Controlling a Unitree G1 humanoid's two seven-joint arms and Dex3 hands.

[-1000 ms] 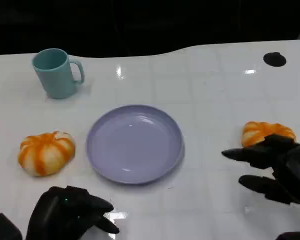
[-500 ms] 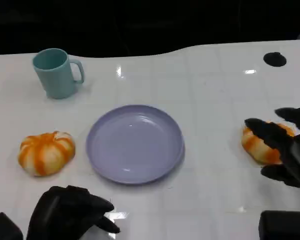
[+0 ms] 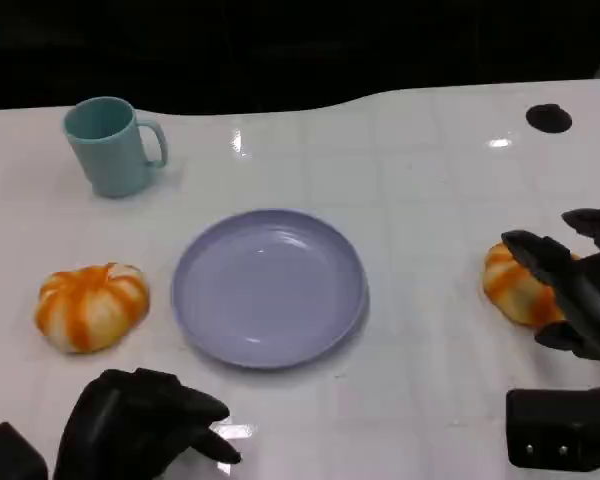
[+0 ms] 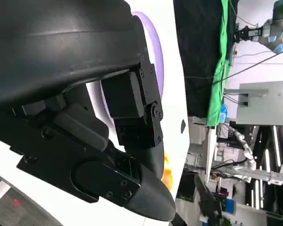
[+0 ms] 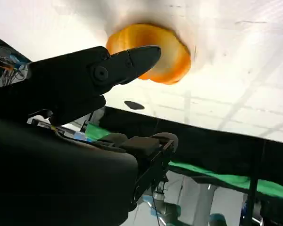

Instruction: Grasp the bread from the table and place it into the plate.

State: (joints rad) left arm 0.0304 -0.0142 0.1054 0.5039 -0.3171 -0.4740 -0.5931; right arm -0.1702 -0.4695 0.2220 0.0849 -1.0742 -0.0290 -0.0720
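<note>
right hand (image 3: 570, 290) still moving over the right-edge bread (image 3: 515, 285), fingers spread around it, grip unconfirmed. left hand (image 3: 140, 425) unchanged, curled at lower left.

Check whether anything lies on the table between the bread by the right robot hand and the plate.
Nothing visible does: only bare white table lies between that bread and the plate. The right robot hand already reaches over the bread.

— What sort of place is this?

— A robotics lab or test room, by the look of it. Past the white table (image 3: 420, 180) hangs a green cloth (image 4: 221, 61), with cables (image 4: 254, 66) strung about and a grey panel (image 4: 254, 101).

— Anything else?

— Possibly another robot arm (image 4: 254, 162) further back, though it's small and unclear.
</note>
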